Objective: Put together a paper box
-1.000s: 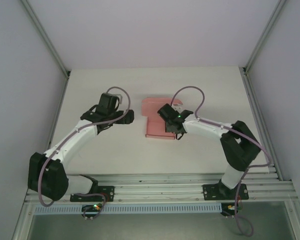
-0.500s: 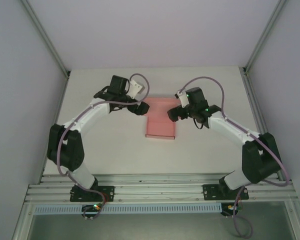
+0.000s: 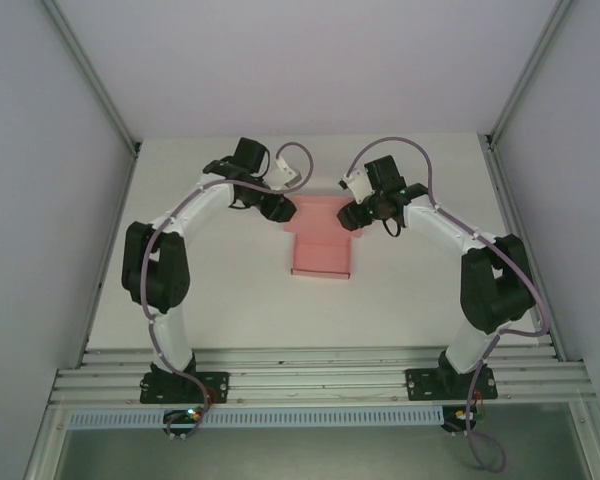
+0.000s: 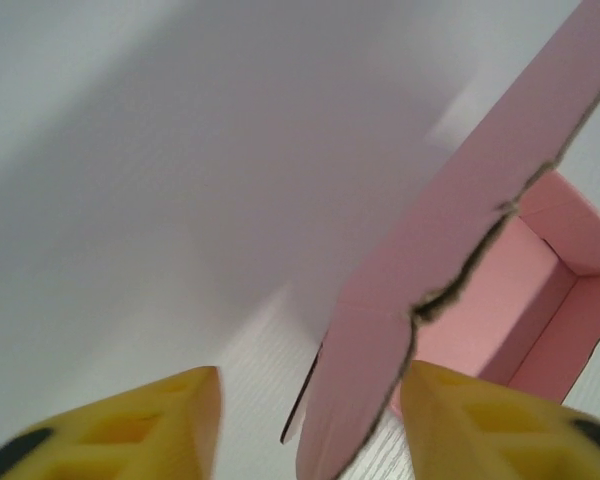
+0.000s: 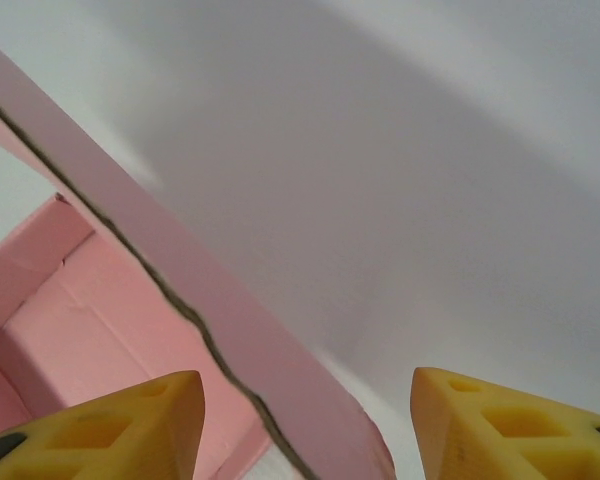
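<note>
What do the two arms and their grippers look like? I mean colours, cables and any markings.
The left arm and the right arm both have white links between bulky black joints. A lilac cable runs along each arm and loops free near the wrist. The left gripper and the right gripper have yellow fingers with dark recesses. No markings are legible.

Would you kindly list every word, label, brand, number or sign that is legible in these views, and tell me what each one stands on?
None can be read.
The paper box is plain pink card, with no print on its flaps or inside.
The yellow fingers in the wrist views carry no marking.
The white table has no writing on it.
Any labels on the arms are too small to tell from the top view.
</note>
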